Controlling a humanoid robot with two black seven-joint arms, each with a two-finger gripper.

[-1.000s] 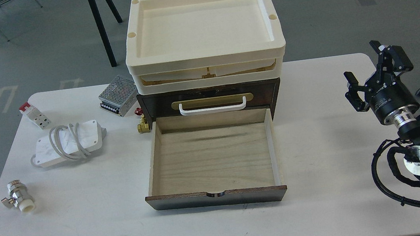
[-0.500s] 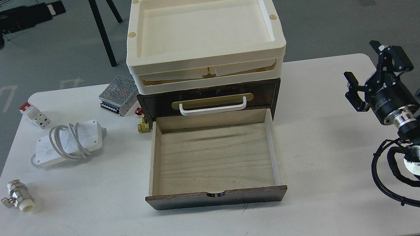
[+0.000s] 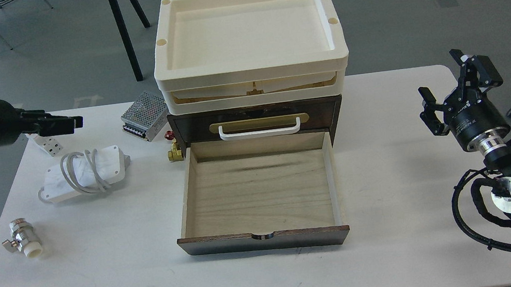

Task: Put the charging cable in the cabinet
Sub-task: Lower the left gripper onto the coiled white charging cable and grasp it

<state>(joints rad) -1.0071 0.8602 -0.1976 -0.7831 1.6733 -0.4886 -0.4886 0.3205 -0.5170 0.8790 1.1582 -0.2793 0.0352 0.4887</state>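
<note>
The charging cable (image 3: 107, 165), a flat white adapter with a grey cord looped round it, lies on the table left of the cabinet. The cabinet (image 3: 334, 109) is dark brown, with cream trays (image 3: 252, 73) stacked on top. Its pale wood drawer (image 3: 262, 196) is pulled out and empty. My left gripper (image 3: 69, 123) reaches in from the left, hovering above and behind the cable; its fingers overlap, so their gap does not show. My right gripper (image 3: 442, 76) is open and empty, over the table's right side, far from the cable.
A perforated metal power supply box (image 3: 144, 115) sits behind the cable, beside the cabinet. A small white block (image 3: 48, 145) lies under my left gripper. A brass valve (image 3: 174, 153) lies at the cabinet's left corner. A silver valve (image 3: 23, 240) lies front left.
My left arm has swung down from the upper left, and its gripper now hangs over the table's back left, above the white block. The right arm, cable and drawer have not moved.
</note>
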